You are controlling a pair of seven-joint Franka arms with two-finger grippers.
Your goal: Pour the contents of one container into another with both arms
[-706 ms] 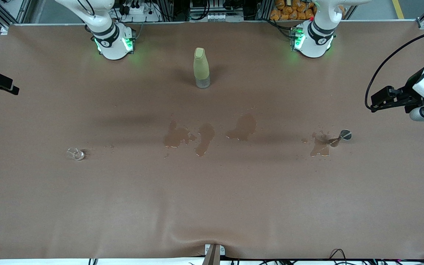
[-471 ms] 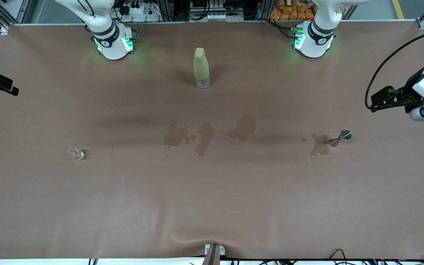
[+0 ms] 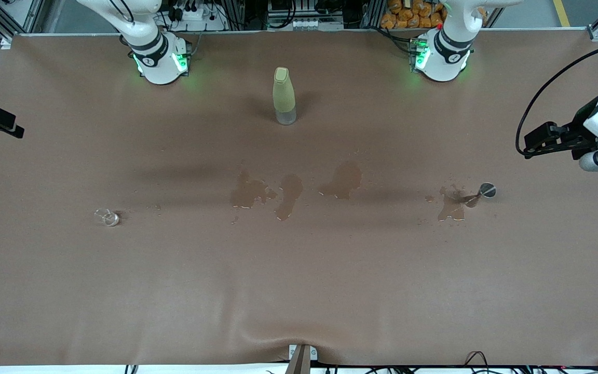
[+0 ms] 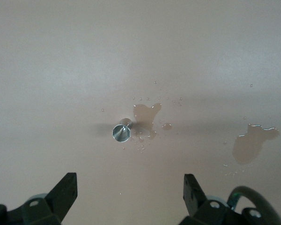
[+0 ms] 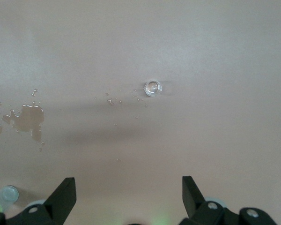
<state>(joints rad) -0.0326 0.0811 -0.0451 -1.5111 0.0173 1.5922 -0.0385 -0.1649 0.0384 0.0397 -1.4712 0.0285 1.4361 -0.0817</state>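
Standing on the brown table (image 3: 299, 291), the glass cup (image 3: 107, 217) looks colourless, almost see-through; the grey-mouthed vessel (image 3: 486, 190) shines. Left claw (image 4: 130, 194) and right claw (image 5: 129, 193) both gape, empty.

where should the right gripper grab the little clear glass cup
Probably by its side wall, coming straight down. The clear glass cup stands alone, mouth up, on the table, with bare cloth all round. The right gripper is open, high above, so its fingers could straddle the rim.

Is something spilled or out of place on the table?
Yes. Wet patches darken the table's middle, and another puddle touches the stemmed vessel. The glass cup stands upright. Both grippers, left and right, hang open above.
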